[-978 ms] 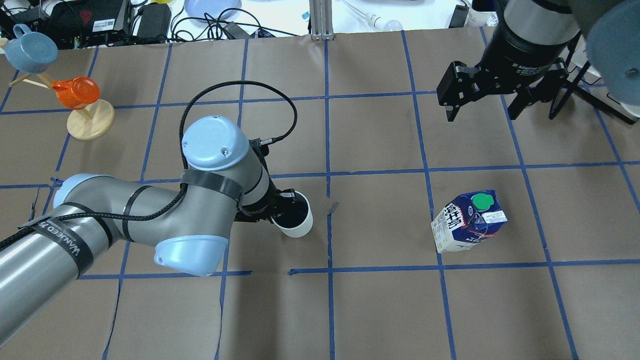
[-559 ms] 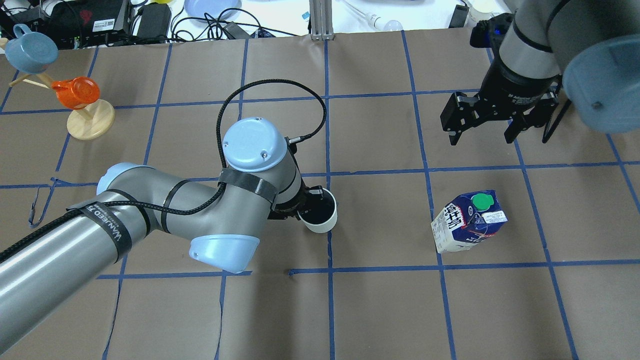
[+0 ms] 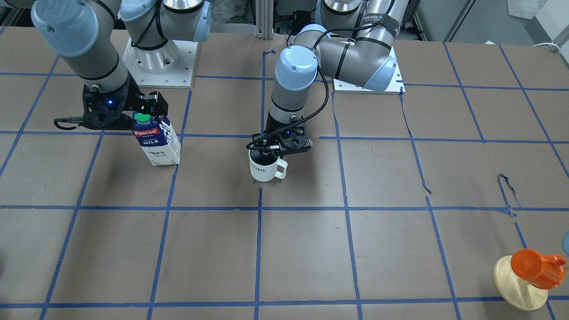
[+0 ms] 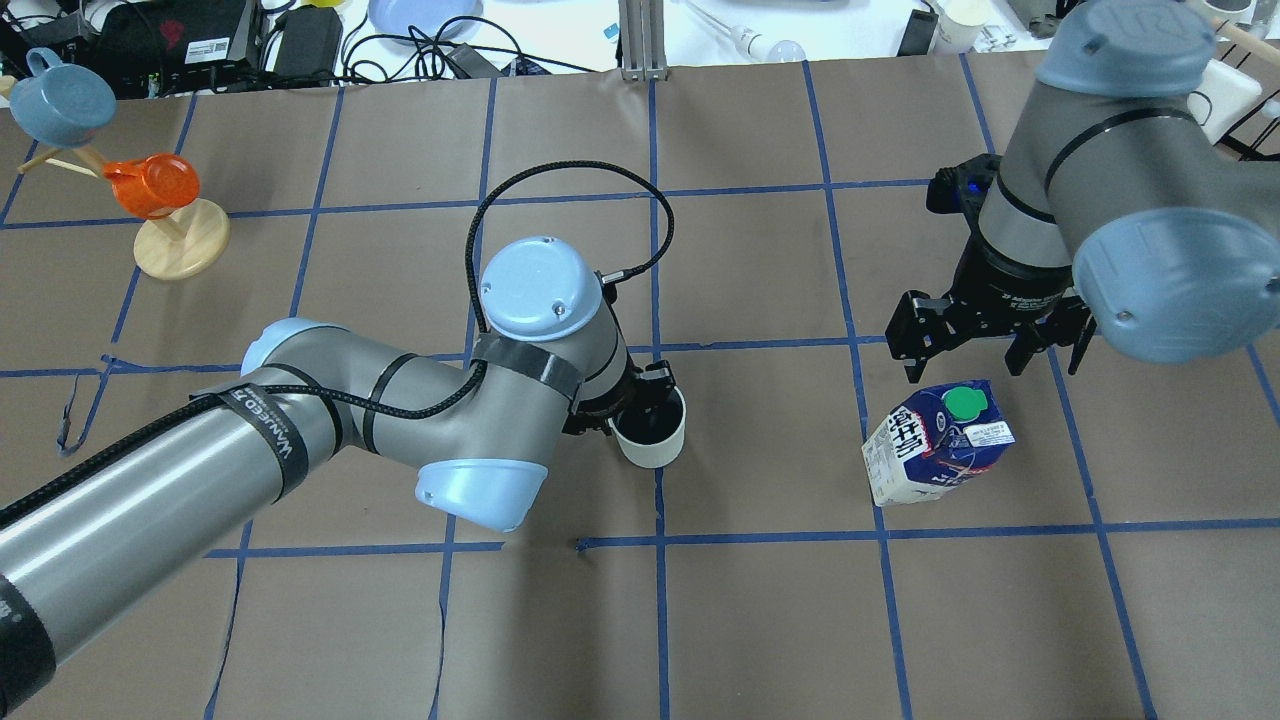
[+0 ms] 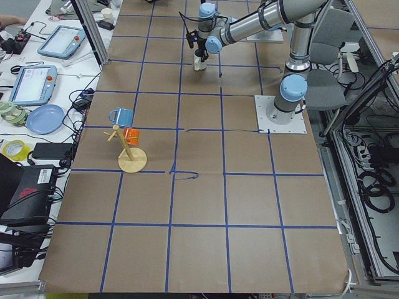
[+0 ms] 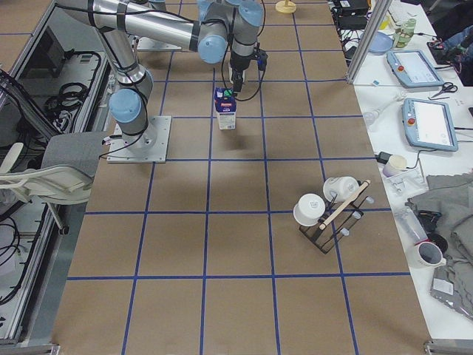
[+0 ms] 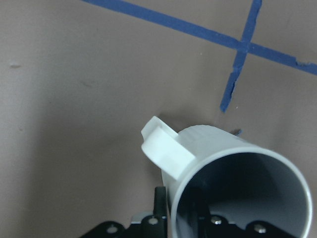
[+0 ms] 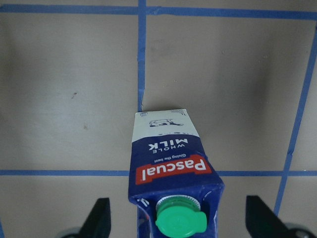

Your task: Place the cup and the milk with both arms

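Observation:
The cup [image 4: 652,440], a white mug with a dark inside, is by the table's centre line. It also shows in the front view [image 3: 265,168] and the left wrist view [image 7: 237,168]. My left gripper [image 4: 640,402] is opening at its rim, one finger inside and one outside. I cannot tell whether the cup touches the table. The milk [image 4: 935,445] stands upright on the right, also in the front view [image 3: 158,143]. My right gripper [image 4: 968,360] is open just above and behind its green cap [image 8: 181,220]. Its fingers [image 8: 99,218] stand wide on both sides of the carton, apart from it.
A wooden mug stand [image 4: 182,245] with an orange mug [image 4: 150,185] and a blue mug [image 4: 62,100] is at the far left. Cables and devices [image 4: 300,40] lie beyond the far edge. A rack with white mugs [image 6: 329,211] stands at the table's right end.
My left arm has carried the cup rightward towards the centre line. My right gripper has come nearer and lower, from the far right to just above the milk, still open.

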Tool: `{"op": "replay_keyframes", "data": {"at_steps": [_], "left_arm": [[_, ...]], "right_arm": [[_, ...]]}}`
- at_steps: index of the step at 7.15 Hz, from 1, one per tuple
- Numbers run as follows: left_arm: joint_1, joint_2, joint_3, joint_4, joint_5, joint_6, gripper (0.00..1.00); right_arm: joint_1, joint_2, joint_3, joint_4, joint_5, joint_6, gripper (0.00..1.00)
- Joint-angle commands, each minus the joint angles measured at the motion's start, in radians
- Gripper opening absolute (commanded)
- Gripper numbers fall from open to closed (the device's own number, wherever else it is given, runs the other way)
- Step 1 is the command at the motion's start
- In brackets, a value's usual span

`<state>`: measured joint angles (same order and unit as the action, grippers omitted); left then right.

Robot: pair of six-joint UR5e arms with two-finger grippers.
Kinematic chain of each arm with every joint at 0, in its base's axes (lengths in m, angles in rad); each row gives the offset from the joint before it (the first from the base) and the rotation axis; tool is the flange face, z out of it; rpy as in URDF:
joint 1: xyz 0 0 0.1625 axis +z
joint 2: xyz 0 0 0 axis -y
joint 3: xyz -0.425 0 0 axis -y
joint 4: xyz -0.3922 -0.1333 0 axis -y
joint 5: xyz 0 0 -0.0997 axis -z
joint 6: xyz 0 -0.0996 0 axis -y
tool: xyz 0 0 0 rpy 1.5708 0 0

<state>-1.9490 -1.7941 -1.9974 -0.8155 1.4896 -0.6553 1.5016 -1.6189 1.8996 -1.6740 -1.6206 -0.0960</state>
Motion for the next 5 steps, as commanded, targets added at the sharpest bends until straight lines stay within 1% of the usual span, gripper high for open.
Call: {"op": "replay_keyframes", "data": {"at_steps": [1,2,3,4,5], "left_arm": [[0.036,0.050,0.133,-0.122,0.006,0.084,0.78],[0.085,0.086,0.196,-0.266,0.015,0.200,0.82],[0.185,0.132,0.260,-0.404,0.026,0.368,0.82],[0.278,0.171,0.317,-0.515,0.026,0.488,0.87],[0.351,0.203,0.342,-0.610,0.031,0.640,0.87]], "right_arm": [[-0.009,0.010,0.022,0.008,-0.012,-0.022,0.94],[-0.012,0.022,0.041,0.011,-0.013,-0.024,0.94],[-0.012,0.030,0.056,0.010,-0.013,-0.028,0.94],[-0.012,0.031,0.061,0.010,-0.013,-0.034,0.88],[-0.012,0.036,0.061,0.011,-0.012,-0.042,0.72]]}}
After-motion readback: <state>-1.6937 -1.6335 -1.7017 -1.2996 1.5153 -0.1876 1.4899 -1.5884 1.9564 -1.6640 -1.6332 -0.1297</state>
